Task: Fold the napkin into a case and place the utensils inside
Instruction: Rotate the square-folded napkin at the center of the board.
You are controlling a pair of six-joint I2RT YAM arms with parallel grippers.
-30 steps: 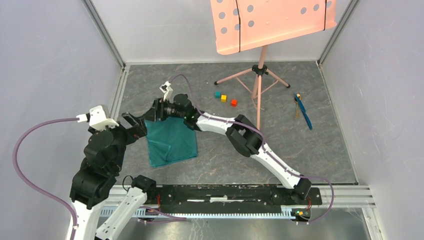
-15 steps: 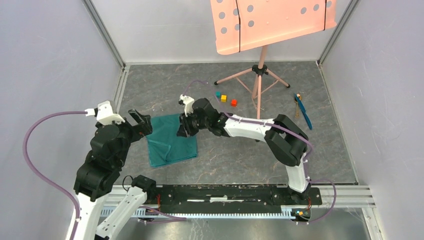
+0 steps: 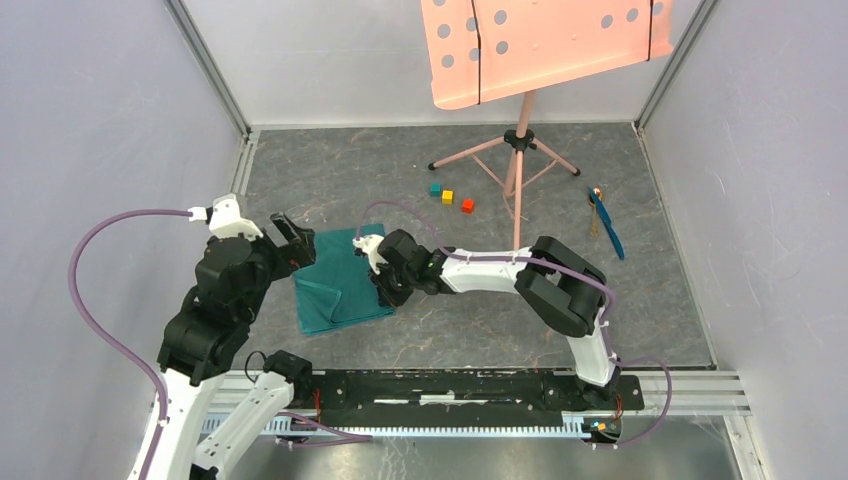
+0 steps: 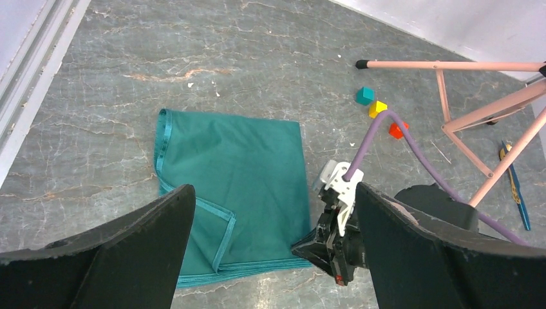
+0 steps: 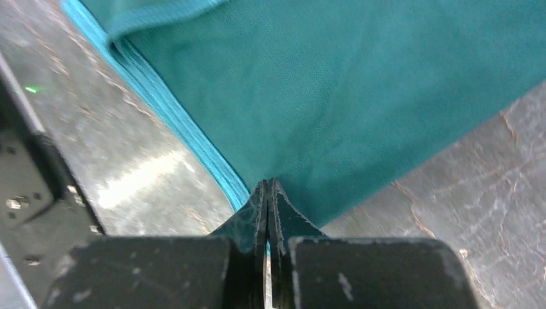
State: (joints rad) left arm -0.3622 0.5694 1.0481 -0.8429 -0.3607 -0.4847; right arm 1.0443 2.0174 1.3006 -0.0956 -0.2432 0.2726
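The right hand (image 5: pixel 268 190) has swung from the napkin's far edge to its near right corner, just below centre in the overhead view, and its fingers have closed from wide apart to pressed flat together. In the right wrist view the corner's hem runs straight in between the tips, so it looks to be pinching that corner against the bench (image 3: pixel 480 320). That reads as the grip for the next fold; the cloth is not yet a case.

The napkin (image 3: pixel 338 282) lies flat left of centre, already doubled, with a folded flap along its left side. It spreads up and to the left from the right hand.

The left hand (image 3: pixel 292 240) hovers at the napkin's upper left corner, fingers spread wide and holding nothing.

The utensils (image 3: pixel 603 222) lie together at the far right of the bench, well apart from both hands and untouched.
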